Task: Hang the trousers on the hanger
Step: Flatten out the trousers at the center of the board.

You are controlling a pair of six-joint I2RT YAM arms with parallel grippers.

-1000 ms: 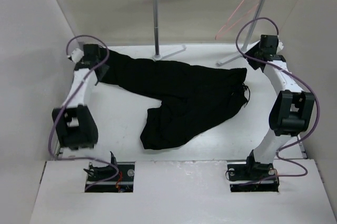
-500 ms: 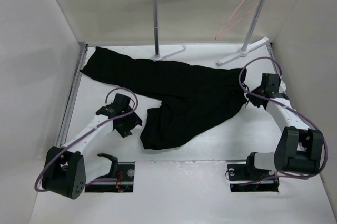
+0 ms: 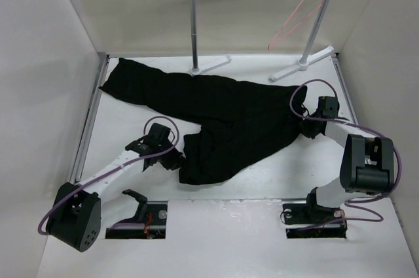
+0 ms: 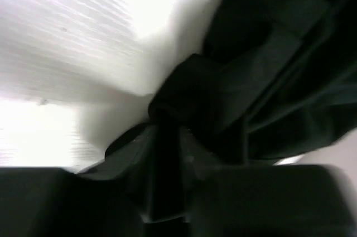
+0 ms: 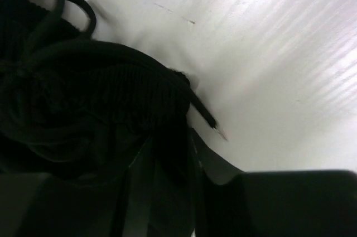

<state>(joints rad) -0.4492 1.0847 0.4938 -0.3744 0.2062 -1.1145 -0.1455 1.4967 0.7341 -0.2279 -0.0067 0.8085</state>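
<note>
Reaching low, left tool [image 3: 177, 160], right tool [image 3: 306, 127] pinching trousers [image 3: 229, 111]

The left arm [image 3: 111, 172] stretches low from the lower left toward centre frame, and the left gripper [image 3: 175, 159] is pinched on the trousers [image 3: 229, 104]. The right arm [image 3: 366, 160] folds at the right edge with its elbow raised. The right gripper [image 3: 306, 127] points left, its jaws nipping the same cloth.
</note>
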